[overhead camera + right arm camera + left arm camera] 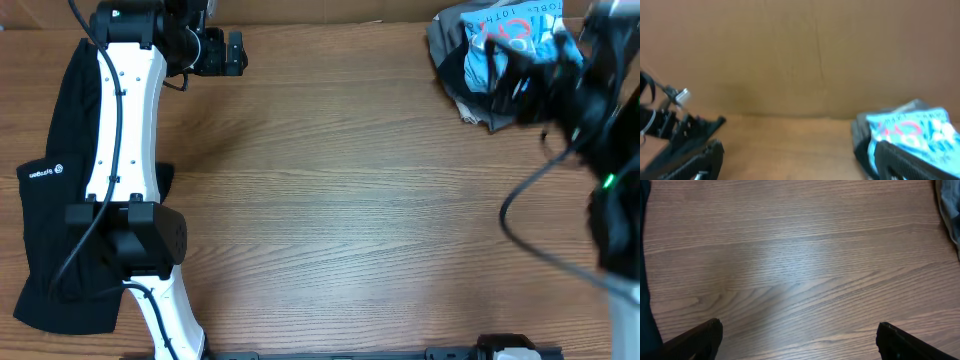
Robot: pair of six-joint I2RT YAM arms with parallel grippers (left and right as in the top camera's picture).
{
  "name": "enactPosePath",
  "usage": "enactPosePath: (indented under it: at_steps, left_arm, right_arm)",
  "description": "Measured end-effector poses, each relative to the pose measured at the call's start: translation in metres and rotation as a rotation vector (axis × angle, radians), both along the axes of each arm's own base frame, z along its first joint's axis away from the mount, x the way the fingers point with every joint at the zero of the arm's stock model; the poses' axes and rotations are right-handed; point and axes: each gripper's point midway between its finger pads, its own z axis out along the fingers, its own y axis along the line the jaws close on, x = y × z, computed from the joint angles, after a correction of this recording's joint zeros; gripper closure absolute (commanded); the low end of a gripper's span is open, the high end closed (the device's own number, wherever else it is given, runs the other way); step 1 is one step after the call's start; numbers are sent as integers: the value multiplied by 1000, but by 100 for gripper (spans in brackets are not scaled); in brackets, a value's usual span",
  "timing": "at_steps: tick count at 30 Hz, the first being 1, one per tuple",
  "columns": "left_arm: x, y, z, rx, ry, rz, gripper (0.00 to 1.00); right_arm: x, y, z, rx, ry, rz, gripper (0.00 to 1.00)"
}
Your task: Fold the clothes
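Note:
The clothes lie in two places. A pile (480, 50) at the table's far right corner has a light blue T-shirt with printed lettering (500, 30) on top of grey and black garments. It also shows in the right wrist view (912, 129). A long black garment with a small white logo (45, 200) lies flat at the left edge, partly under my left arm. My left gripper (232, 52) is open and empty over bare wood at the far left (799, 325). My right gripper (520, 80) is blurred, open and empty, raised high above the table.
The brown wooden table (350, 200) has a cardboard wall (790, 50) behind its far edge. The left arm's white links (125, 130) lie over the black garment. The right arm's black body and cables (600, 180) fill the right side.

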Motion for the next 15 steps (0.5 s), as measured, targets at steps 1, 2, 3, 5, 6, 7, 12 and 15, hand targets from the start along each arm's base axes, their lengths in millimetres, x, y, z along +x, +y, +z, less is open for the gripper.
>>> enactPosePath:
  at_steps: [1,2,3,5,6,7,12,15]
  left_arm:
    - [0,0,0,1,-1,0,0]
    - [0,0,0,1,-1,1,0]
    - [0,0,0,1,0,0,0]
    - [0,0,0,1,-1,1,0]
    - [0,0,0,1,-1,0,0]
    - [0,0,0,1,-1,0,0]
    - [0,0,0,1,-1,0,0]
    - [0,0,0,1,-1,0,0]
  right_arm:
    - [-4,0,-9,13,-23,-3,0]
    - [-9,0,-20,22,-35,-4,0]
    - [-13,0,-30,33,-49,-6,0]
    - [-26,0,-51,65,-97,-10,0]
    - [-32,-1,-58,78,-122,-13,0]
    - [-40,-2,-70,98,-143,-20,0]
    - [-72,-8,-108,182,-232,-57,0]
    - [-86,-11,-133,206,-250,-83,0]
